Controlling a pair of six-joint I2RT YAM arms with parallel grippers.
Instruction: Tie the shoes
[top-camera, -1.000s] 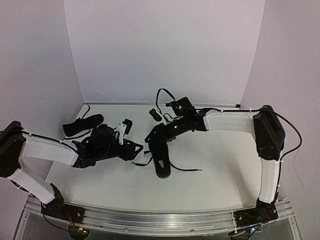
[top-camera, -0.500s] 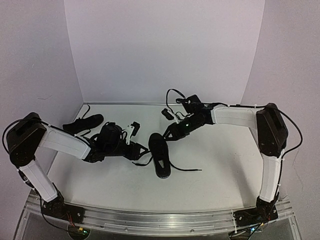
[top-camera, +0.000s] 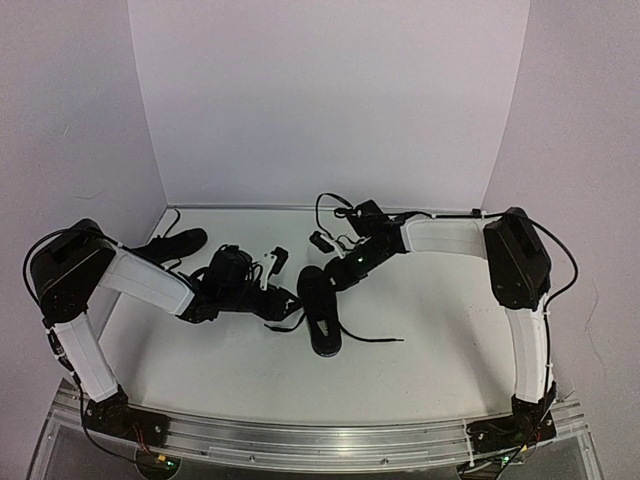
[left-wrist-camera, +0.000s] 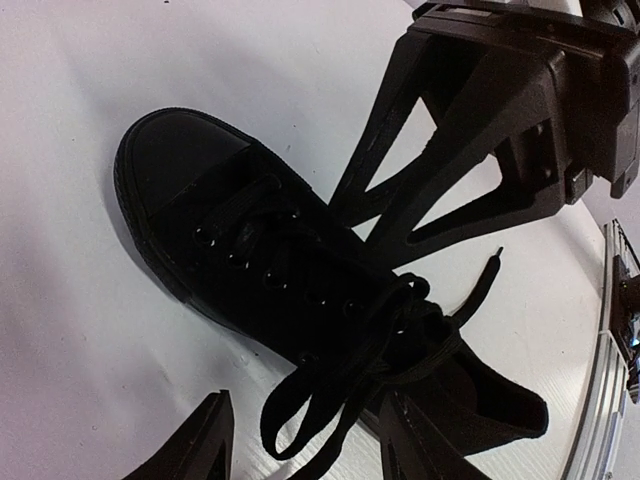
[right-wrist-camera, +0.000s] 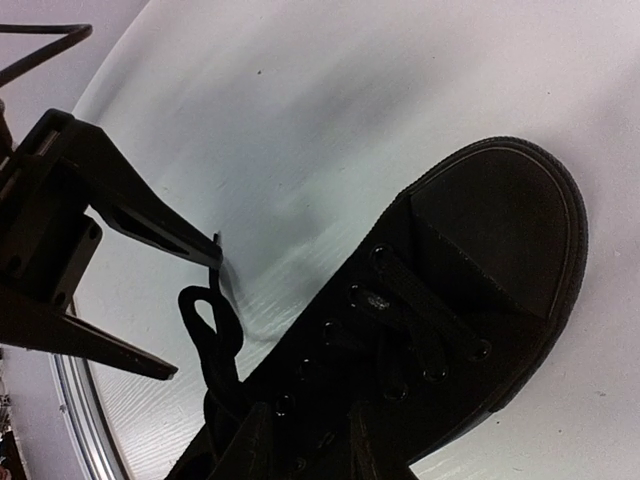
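One black shoe (top-camera: 320, 312) lies mid-table with loose laces; one lace end (top-camera: 380, 340) trails right. The other shoe (top-camera: 165, 250) lies at the back left. My left gripper (top-camera: 285, 300) is at the middle shoe's left side. In the left wrist view its jaws (left-wrist-camera: 310, 400) are wide open with a lace loop (left-wrist-camera: 290, 420) lying between them, not pinched. My right gripper (top-camera: 337, 277) is at the shoe's far end. In the right wrist view its fingers (right-wrist-camera: 312, 415) stand a little apart over the lacing (right-wrist-camera: 400, 330), holding nothing that I can see.
White walls close the table at the back and both sides. The right gripper (left-wrist-camera: 480, 130) shows in the left wrist view, close over the shoe. The left gripper's fingers (right-wrist-camera: 100, 200) show in the right wrist view, near a lace loop (right-wrist-camera: 205, 320).
My left gripper has moved right, up to the middle shoe. My right gripper pulled back to the right off the shoe, then came back to its far end. The shoe has not moved.
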